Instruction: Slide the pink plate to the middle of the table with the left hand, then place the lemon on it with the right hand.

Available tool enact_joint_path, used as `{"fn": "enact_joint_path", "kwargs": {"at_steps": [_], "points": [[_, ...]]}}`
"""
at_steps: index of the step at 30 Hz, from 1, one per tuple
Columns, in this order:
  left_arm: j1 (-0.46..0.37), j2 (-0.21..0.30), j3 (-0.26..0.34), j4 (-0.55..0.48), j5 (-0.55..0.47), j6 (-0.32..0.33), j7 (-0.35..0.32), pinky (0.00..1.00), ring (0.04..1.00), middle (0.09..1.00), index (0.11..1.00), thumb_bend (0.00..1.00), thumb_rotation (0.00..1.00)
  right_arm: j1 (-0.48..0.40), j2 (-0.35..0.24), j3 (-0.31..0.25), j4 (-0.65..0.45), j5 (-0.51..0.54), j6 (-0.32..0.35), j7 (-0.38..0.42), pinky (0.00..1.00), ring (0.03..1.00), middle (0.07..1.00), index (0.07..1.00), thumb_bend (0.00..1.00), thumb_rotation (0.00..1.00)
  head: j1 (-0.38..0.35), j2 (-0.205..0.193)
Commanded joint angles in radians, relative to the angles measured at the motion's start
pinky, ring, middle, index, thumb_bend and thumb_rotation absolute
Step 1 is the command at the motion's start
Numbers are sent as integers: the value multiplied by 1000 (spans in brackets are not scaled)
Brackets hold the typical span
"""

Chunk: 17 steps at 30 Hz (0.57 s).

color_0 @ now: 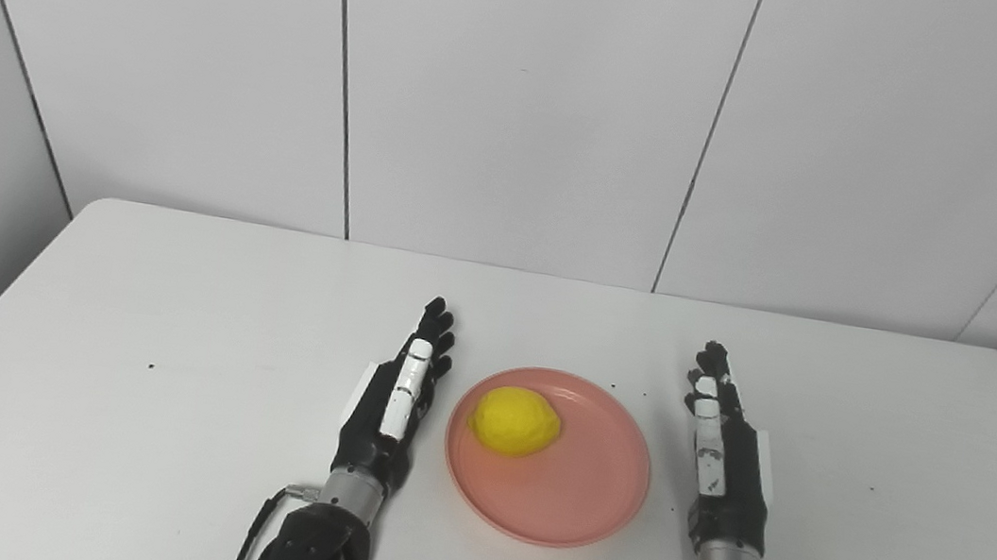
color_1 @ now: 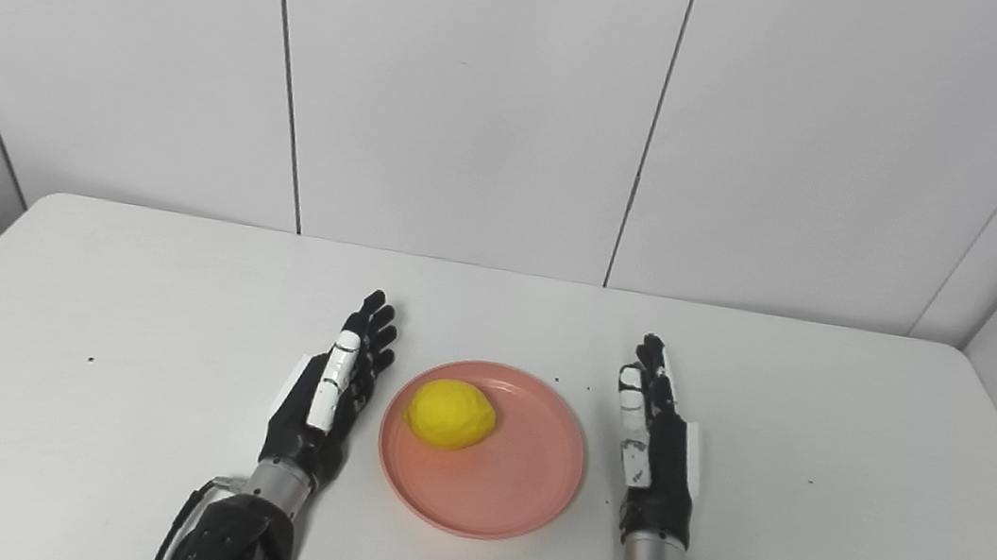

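In the left eye view, the pink plate [color_0: 548, 457] lies near the middle of the white table [color_0: 117, 366], and the lemon [color_0: 515, 421] sits on its left part, close to the rim. The left hand [color_0: 393, 400] rests just beside the left side of the plate and the right hand [color_0: 720, 450] is near its right side; both have the fingers stretched forward and hold nothing. In the right eye view, the scene is the same: lemon on plate, with a hand empty and extended on each side, not touching the plate.
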Motion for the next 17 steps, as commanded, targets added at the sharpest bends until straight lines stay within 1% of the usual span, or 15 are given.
{"fn": "enact_joint_path", "kwargs": {"at_steps": [1, 4, 8, 13, 17], "points": [[0, 3, 6, -1, 13, 10, 17, 1000, 999, 999, 999, 538, 1000, -8, 18, 3, -8, -3, -9, -6, 943, 936, 939, 926, 739, 948, 0, 2], [-1, 2, 9, 4, 24, 0, 29, 1000, 996, 997, 994, 545, 1000, -4, 18, 9, -17, -9, 4, -6, 950, 939, 944, 930, 729, 957, 0, 2], [-2, -2, 15, 14, 39, -25, 51, 994, 986, 987, 982, 559, 1000, -1, 21, 8, -21, -3, 1, -5, 946, 933, 940, 927, 713, 951, 0, 2], [-3, -7, 19, 23, 45, -34, 67, 1000, 1000, 993, 987, 527, 1000, 4, 21, 7, -26, -6, -4, -8, 906, 910, 917, 911, 677, 957, 1, 1], [-3, -11, 20, 23, 51, -33, 82, 1000, 990, 982, 970, 521, 1000, 3, 21, 5, -20, 1, -10, -5, 881, 899, 905, 901, 695, 946, 1, -1]]}}
